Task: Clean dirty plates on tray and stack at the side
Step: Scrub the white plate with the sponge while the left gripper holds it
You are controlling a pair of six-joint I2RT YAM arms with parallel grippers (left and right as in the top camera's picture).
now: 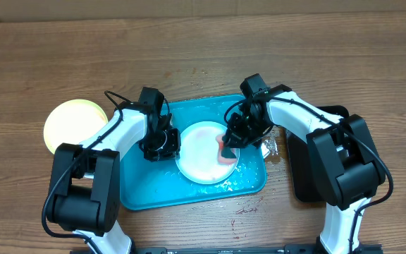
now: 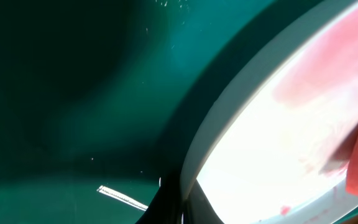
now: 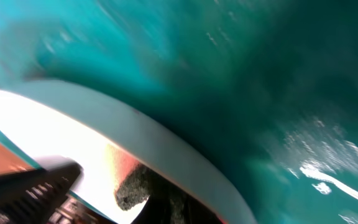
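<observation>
**Wiping stage, plate on tray.** The white plate (image 1: 201, 159) lies in the middle of the turquoise tray (image 1: 143, 187), at frame centre. The left tool (image 1: 162, 141) sits at the plate's left edge. Its wrist view shows both fingers closed on the rim, so it is judged to be pinched narrow on that rim as a brace. The right tool (image 1: 232, 141) is closed around a red sponge (image 1: 225, 151), which is pressed to the plate's right side. A pink-red smear (image 2: 328, 68) covers that side of the white centre in the left wrist view.

A yellow-green plate (image 1: 72, 125) rests on the counter (image 1: 189, 56) at the left of the frame, well apart from the tray (presumably the stacking spot). A black tray (image 1: 300, 176) lies at the right, under the right arm.

**Technique.**
- Keep the brace firm and low so the plate cannot skate on the wet tray.
- Sweep the sponge flat from centre to rim in overlapping strokes.
- Cover the smeared right side fully before lifting.
- Avoid pushing towards the braced edge hard enough to tip the plate.
</observation>
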